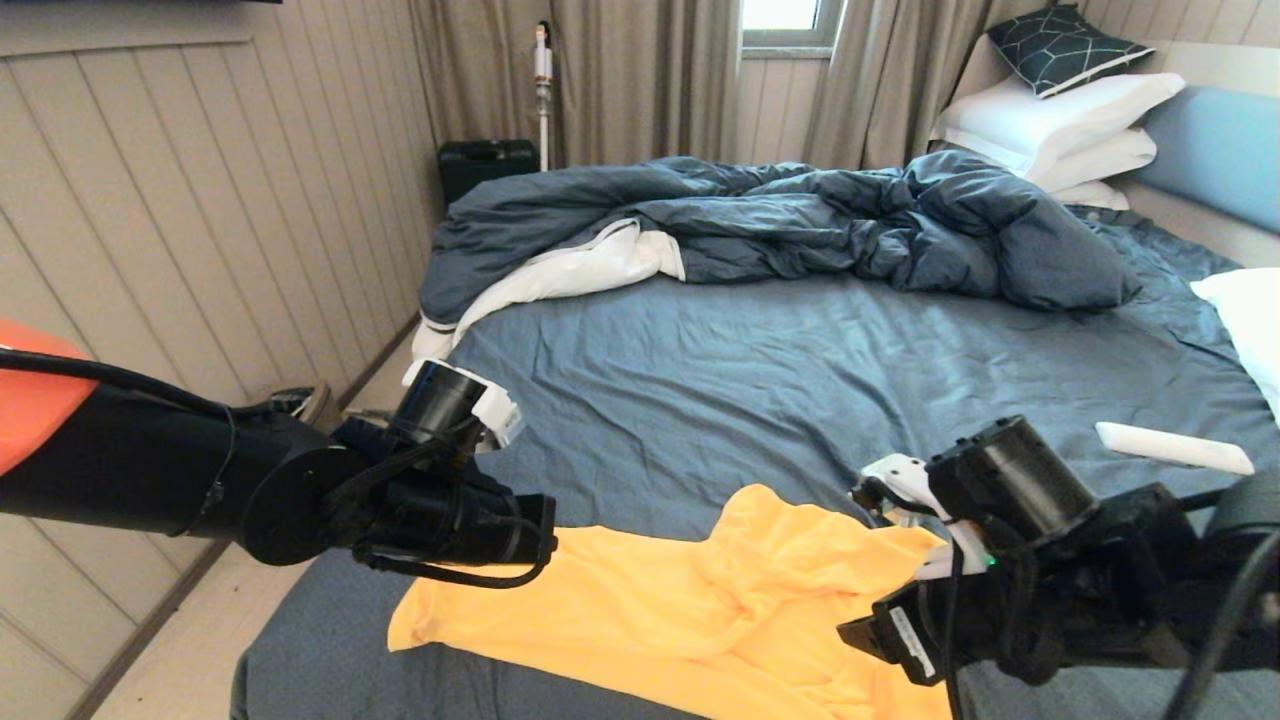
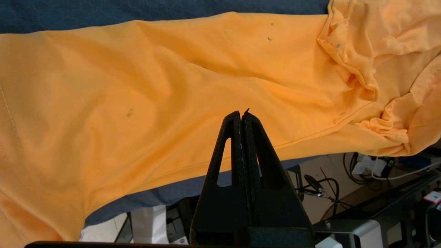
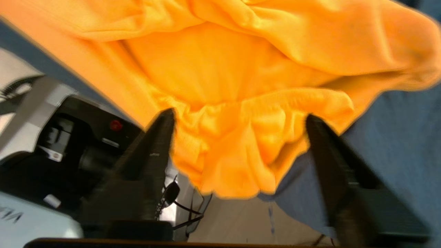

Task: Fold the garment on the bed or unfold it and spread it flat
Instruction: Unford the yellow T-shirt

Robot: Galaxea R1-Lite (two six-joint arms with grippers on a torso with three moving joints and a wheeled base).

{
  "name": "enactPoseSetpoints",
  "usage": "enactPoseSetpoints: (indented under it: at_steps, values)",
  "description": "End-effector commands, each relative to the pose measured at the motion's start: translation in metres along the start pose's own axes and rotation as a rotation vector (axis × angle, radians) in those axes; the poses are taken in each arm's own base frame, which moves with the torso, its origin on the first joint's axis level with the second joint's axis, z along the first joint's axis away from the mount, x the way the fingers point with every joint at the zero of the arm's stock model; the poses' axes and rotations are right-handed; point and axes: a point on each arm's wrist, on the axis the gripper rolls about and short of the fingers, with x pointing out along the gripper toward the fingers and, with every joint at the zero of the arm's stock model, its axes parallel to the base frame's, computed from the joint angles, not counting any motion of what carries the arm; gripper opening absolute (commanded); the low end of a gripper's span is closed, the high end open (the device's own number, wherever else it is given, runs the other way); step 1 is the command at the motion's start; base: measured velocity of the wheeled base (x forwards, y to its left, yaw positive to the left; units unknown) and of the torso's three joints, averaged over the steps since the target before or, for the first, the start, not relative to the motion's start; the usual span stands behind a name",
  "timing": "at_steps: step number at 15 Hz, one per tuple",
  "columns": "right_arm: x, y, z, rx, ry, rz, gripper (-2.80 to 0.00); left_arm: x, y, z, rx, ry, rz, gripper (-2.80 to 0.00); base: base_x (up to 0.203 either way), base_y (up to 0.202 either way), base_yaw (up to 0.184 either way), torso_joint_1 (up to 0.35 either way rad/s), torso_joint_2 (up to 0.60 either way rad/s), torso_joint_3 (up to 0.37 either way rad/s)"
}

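Thin yellow-orange T-shirt (image 1: pixel 690 610), rumpled on slate-blue bed sheet (image 1: pixel 760 380). Right hand (image 3: pixel 237 119) wide, bunched hem between its fingers (right wrist view only); left hand (image 2: pixel 242 115) closed, empty.

Three views: one high and wide, two close over the bed's near edge.
The head camera looks forward and down across the bed (image 1: pixel 800 380); each wrist camera peers past its end effector, close above the garment (image 1: pixel 690 610), which all three views share.
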Motion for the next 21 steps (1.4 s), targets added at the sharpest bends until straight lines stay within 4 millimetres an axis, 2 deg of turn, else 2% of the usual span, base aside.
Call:
enactPoseSetpoints:
  at_steps: [1,4,8,11,15,17,19,21]
  values:
    - [0.041,0.000,0.003,0.001,0.119,-0.021,-2.80,0.000,0.000,0.000,-0.001,0.000,-0.002,-2.80,0.000,0.000,0.000,0.000,0.00,0.000]
    - [0.062,0.002,0.000,-0.007,0.183,-0.027,-2.80,0.003,-0.001,0.000,-0.002,0.003,-0.001,-2.80,0.000,0.000,0.000,0.000,0.00,0.000]
    - [0.066,0.000,-0.018,-0.007,0.197,-0.031,-2.80,0.006,-0.001,0.000,0.001,0.010,-0.001,-2.80,0.000,0.000,0.000,0.000,0.00,0.000]
    - [0.044,-0.010,-0.040,0.016,0.166,-0.042,-2.80,0.006,-0.001,0.000,0.003,0.008,-0.003,-2.80,0.000,0.000,0.000,0.000,0.00,0.000]
    - [0.017,-0.019,-0.090,0.027,0.209,-0.055,-2.80,0.011,0.000,0.001,0.002,0.013,0.001,-2.80,0.000,0.000,0.000,0.000,0.00,0.000]
    - [0.008,-0.024,-0.107,0.037,0.220,-0.065,-2.80,0.014,0.000,0.000,0.002,0.019,0.004,-2.80,0.000,0.000,0.000,0.000,0.00,0.000]
    - [-0.002,-0.026,-0.110,0.043,0.180,-0.065,-2.80,0.014,0.000,0.001,0.003,0.016,0.004,-2.80,0.000,0.000,0.000,0.000,0.00,0.000]
    - [-0.014,-0.027,-0.098,0.033,0.084,-0.061,-2.80,0.014,0.000,0.001,0.003,0.016,0.004,-2.80,0.000,0.000,0.000,0.000,0.00,0.000]
